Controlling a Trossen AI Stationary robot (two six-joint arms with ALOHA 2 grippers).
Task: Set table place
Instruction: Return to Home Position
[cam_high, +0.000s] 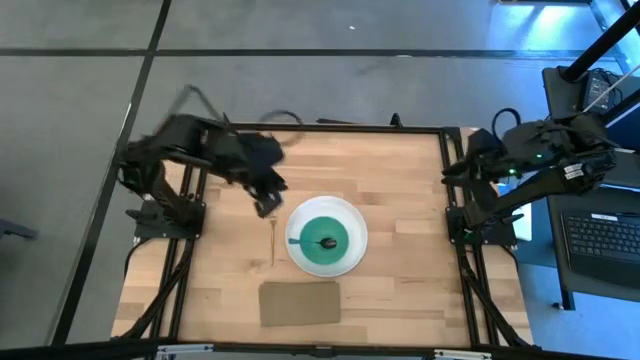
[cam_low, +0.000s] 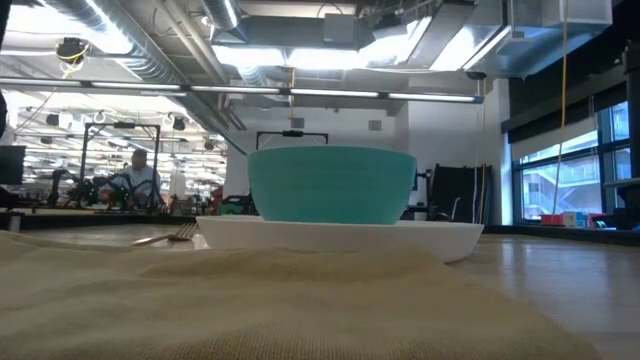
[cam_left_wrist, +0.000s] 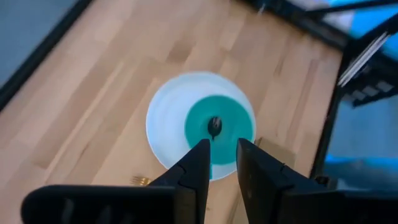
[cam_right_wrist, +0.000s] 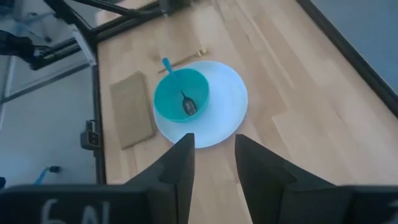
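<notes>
**tabletop_tim:** Where does the place setting sit right now? Looks done to me.

**gripperfan:** Pretty much. From above, the round white plate (cam_high: 357, 232) is at lower centre of the frame on the light butcher-block wooden table (cam_high: 400, 190). The smaller teal-green bowl (cam_high: 308, 252) is stacked on it. The small dark metal spoon (cam_high: 326, 242) lies inside the bowl, its handle pointing frame-left. The thin pale yellowish fork (cam_high: 272, 243) lies just left of the plate, parallel to its edge, apart from it. My guess is that's so nothing overlaps. The tan rectangular mat (cam_high: 300, 303) is below the plate, near the bottom edge.

**tabletop_tim:** And the arms?

**gripperfan:** The left gripper (cam_left_wrist: 222, 143) hangs above-left of the plate, over the fork's far end, with its fingers only slightly parted and nothing between them. The right gripper (cam_right_wrist: 212, 138) is at the table's right edge, fingers wider apart and also empty. Neither touches anything, which fits parking at home.
</notes>
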